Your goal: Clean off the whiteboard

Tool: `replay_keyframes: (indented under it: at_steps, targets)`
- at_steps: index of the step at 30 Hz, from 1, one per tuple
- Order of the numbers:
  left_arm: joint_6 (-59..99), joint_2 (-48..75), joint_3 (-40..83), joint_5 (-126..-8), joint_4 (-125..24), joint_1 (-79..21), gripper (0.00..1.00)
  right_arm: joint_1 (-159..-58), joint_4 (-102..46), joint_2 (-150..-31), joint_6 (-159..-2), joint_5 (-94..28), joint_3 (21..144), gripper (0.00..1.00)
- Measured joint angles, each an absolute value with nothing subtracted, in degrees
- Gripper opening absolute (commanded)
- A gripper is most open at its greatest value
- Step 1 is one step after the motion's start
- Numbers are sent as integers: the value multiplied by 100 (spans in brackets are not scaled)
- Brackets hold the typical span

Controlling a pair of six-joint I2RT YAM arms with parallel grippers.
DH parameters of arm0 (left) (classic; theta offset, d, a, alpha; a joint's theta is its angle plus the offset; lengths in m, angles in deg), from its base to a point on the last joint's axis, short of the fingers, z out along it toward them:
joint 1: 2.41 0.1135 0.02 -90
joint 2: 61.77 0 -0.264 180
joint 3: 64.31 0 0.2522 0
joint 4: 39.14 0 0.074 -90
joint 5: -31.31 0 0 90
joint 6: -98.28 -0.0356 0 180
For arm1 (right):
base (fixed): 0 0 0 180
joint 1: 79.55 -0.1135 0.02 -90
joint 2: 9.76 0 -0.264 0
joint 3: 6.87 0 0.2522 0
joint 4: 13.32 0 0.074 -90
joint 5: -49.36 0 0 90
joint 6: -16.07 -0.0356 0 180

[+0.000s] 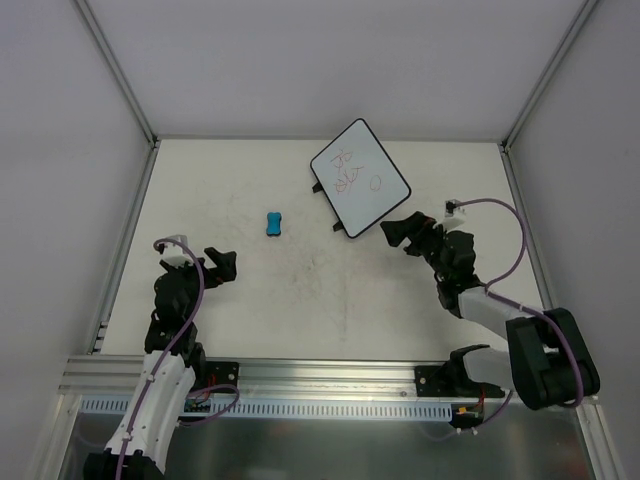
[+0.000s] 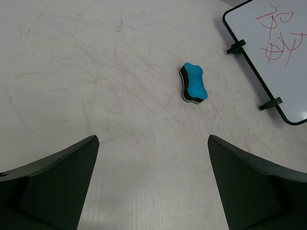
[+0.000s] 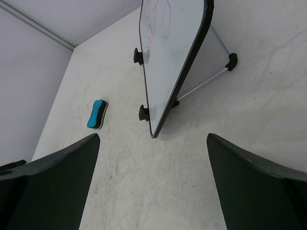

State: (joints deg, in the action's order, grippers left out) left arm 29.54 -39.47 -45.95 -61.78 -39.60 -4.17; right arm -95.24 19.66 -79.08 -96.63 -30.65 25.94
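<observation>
The whiteboard stands tilted on a wire stand at the back right, black-framed, with red scribbles on it; it also shows in the left wrist view and the right wrist view. The blue eraser block lies on the table left of the board, also in the left wrist view and the right wrist view. My left gripper is open and empty, near-left of the eraser. My right gripper is open and empty, just near the board's lower right corner.
The white table is walled by grey panels with metal rails at left, right and back. The aluminium mounting rail runs along the near edge by the arm bases.
</observation>
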Motion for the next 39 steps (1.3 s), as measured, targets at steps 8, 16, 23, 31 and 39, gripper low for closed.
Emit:
replay_keyframes:
  at_steps: [8,16,23,31,39]
  targets:
    - [2952,-3923,-4575,-6265,-3914,-417,99,-9270,3452,-9070,-10080,-2765,2458,98]
    - [3024,-3787,-4508,-6104,-3956,-417,99,-9237,3990,-9468,-10157,-2627,2622,91]
    - [3111,-3593,-4490,-5964,-3958,-417,99,-9233,4363,-10187,-10161,-2531,3049,86]
    - [3175,-3540,-4490,-5846,-3923,-417,99,-9215,4449,-10832,-10198,-2463,3558,78]
    - [3321,-3057,-4361,-5861,-3842,-417,99,-9154,4521,-11040,-10244,-2411,3805,66]
